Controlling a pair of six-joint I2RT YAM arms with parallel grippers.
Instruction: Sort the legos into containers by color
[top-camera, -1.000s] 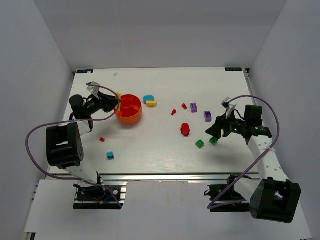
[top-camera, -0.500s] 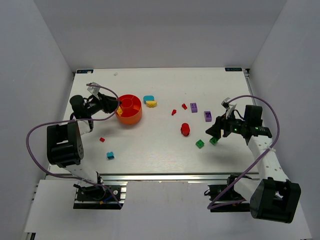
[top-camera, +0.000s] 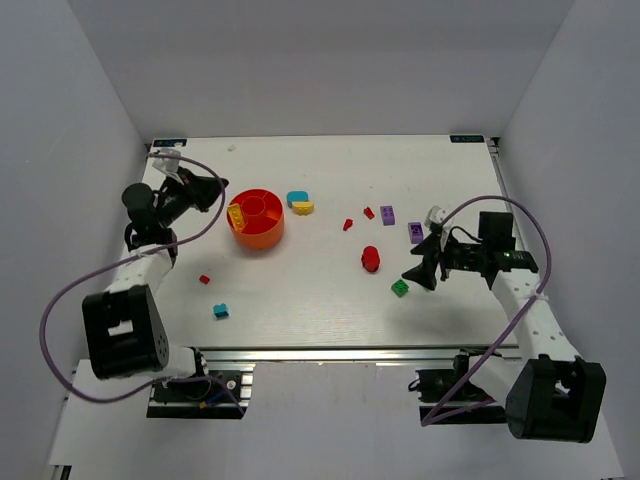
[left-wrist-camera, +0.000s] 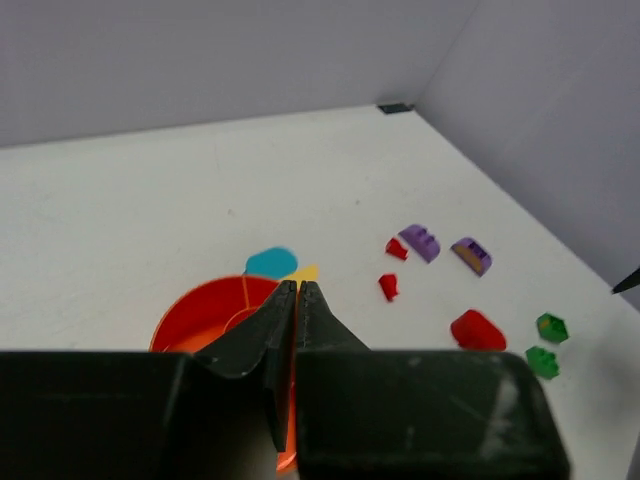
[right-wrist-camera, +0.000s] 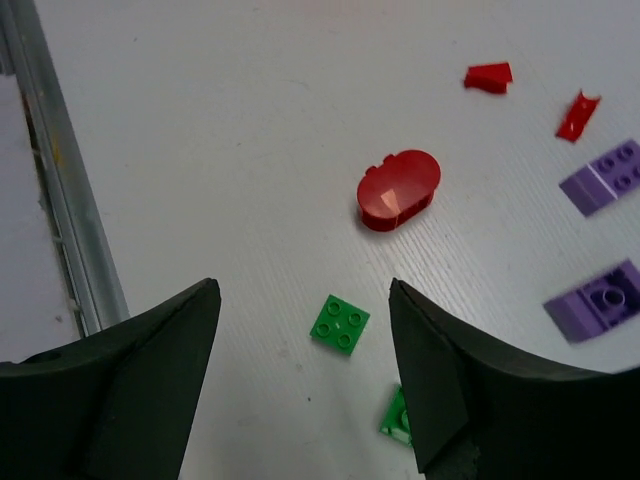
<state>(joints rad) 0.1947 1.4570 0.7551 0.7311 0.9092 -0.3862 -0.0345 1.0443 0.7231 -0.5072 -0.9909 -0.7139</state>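
White table (top-camera: 300, 290); right hand (right-wrist-camera: 302, 292) partly hides a green brick (right-wrist-camera: 393, 418).

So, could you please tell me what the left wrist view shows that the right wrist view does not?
Only the left wrist view: the orange dish, the teal piece and yellow piece beyond it, and the shut left hand. Only the right wrist view: the open right hand and the metal rail. Both: the rounded red piece, two green bricks, two purple bricks and two small red pieces.

White table (top-camera: 300, 295), grey walls (top-camera: 320, 70)
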